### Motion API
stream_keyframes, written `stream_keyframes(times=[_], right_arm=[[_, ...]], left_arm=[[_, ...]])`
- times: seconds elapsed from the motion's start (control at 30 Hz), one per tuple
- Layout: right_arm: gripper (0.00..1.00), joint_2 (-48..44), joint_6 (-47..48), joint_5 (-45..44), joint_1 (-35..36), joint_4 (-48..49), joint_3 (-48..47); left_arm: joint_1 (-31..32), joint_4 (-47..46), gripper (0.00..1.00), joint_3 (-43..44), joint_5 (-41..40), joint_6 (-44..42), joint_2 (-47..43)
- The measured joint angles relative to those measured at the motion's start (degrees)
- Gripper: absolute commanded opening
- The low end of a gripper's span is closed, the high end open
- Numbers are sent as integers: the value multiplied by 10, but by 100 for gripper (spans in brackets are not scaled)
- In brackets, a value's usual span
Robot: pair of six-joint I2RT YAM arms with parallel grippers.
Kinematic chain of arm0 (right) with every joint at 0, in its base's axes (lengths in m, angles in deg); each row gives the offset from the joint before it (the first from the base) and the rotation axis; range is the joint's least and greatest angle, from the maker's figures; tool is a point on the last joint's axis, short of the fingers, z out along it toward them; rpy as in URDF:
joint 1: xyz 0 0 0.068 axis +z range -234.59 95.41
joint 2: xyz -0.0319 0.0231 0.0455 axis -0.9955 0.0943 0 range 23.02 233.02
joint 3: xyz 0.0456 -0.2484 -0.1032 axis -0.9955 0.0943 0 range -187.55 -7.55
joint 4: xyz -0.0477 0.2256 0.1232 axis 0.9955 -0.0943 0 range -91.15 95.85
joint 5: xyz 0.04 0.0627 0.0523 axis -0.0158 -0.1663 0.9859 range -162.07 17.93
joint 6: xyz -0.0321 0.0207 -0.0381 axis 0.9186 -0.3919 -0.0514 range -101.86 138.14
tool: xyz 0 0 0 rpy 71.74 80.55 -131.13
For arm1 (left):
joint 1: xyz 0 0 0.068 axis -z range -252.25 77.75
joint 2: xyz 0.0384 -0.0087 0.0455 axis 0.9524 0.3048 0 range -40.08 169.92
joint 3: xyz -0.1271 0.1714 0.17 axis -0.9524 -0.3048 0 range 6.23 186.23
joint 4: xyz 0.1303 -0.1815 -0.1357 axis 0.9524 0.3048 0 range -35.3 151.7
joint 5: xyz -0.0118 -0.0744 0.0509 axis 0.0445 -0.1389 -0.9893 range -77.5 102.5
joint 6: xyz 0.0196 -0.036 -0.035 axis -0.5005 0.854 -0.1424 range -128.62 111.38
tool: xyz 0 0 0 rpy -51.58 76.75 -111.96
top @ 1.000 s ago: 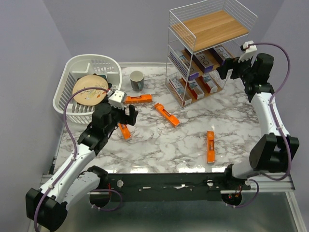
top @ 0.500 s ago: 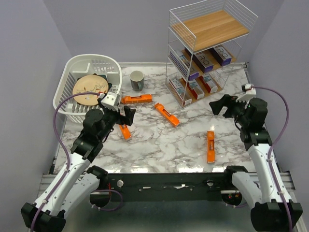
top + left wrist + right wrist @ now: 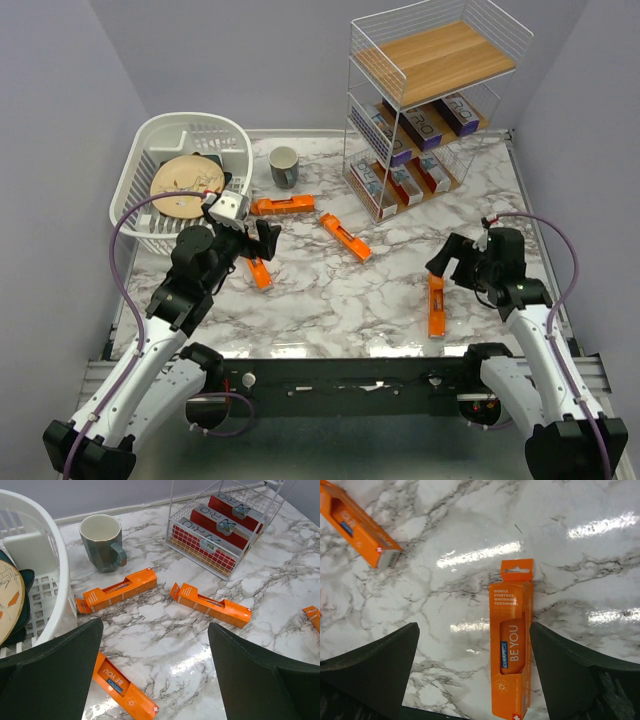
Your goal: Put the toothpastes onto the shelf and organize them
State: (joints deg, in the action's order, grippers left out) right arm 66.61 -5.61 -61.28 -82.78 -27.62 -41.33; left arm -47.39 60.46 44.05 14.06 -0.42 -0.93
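Several orange toothpaste boxes lie on the marble table: one point(image 3: 282, 205) near the mug, one point(image 3: 346, 238) in the middle, one point(image 3: 258, 272) under my left gripper, one point(image 3: 436, 304) at the front right. The shelf point(image 3: 440, 55) stands at the back right. It holds silver-purple boxes point(image 3: 425, 125) on the middle tier and white-red boxes point(image 3: 405, 182) on the bottom tier. My left gripper point(image 3: 262, 238) is open and empty above the table point(image 3: 155, 645). My right gripper point(image 3: 447, 262) is open and hovers over the front-right box point(image 3: 512, 645), which lies between the fingers near the right one.
A white dish basket point(image 3: 225, 135) with a plate point(image 3: 185, 187) stands at the back left. A grey-green mug point(image 3: 284, 166) stands beside it and shows in the left wrist view point(image 3: 102, 542). The top shelf board is bare.
My right arm has drawn back from the shelf and come down over the front-right orange box. My left gripper rose slightly, then stayed still.
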Motion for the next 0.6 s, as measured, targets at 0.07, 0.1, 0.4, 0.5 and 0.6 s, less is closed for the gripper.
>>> stream_keyframes(times=[0.07,0.1,0.4,0.5,0.6], right_arm=[[100,30,-2,-10,5,-8,0],[100,49,-3,-15,7,-10,0],[98,203,-7,-58,70,-9,0],[92,243,-8,-68,80,-6,0],[86,264,-9,-75,87,2,-6]], left_arm=[[0,0,99,0,0,0,-1],[0,0,99,0,0,0,-1],[0,0,99,0,0,2,-4],[0,0,99,0,0,2,-3],[0,0,99,0,1,2,-1]])
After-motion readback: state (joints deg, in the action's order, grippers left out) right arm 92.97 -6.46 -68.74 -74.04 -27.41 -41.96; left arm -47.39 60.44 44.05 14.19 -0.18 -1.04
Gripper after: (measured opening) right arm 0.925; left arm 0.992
